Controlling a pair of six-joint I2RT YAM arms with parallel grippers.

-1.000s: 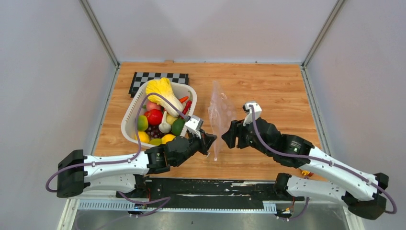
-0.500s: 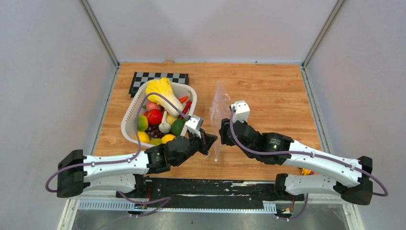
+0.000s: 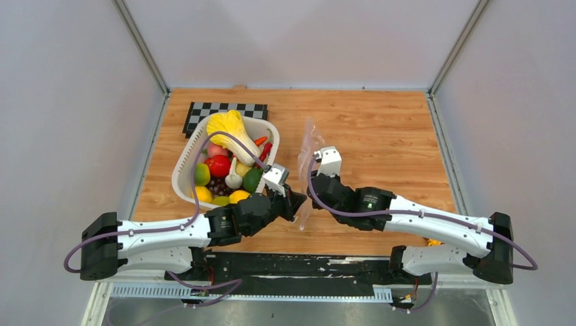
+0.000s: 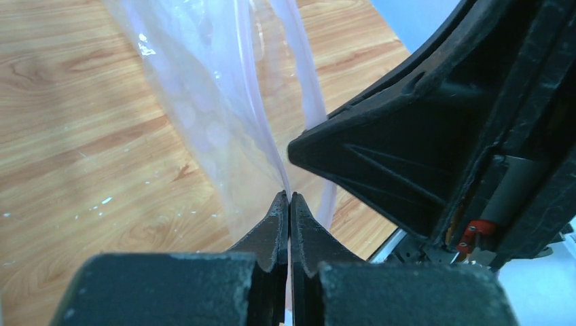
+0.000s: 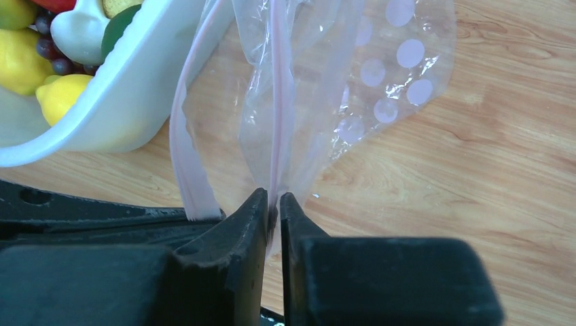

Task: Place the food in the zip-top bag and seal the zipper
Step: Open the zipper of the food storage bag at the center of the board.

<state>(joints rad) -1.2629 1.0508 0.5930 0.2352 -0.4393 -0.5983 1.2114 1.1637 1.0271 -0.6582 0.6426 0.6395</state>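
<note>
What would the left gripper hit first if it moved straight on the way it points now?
Probably the right gripper, which sits just beyond the left gripper's tips, past the zip-top bag it pinches. Depth is unclear.

Plastic, wood and shine
The bag (image 5: 353, 88) is made of thin, shiny, crinkled clear plastic with pale dots, and its zipper (image 5: 280, 102) is a smooth pink strip. The table (image 3: 380, 129) is topped with smooth light wood with grain lines. The basket (image 5: 129, 102) is made of smooth white plastic. The lemons (image 5: 61, 98) are slightly glossy. The left fingers (image 4: 272, 231) are made of dull, grainy black plastic.
</note>
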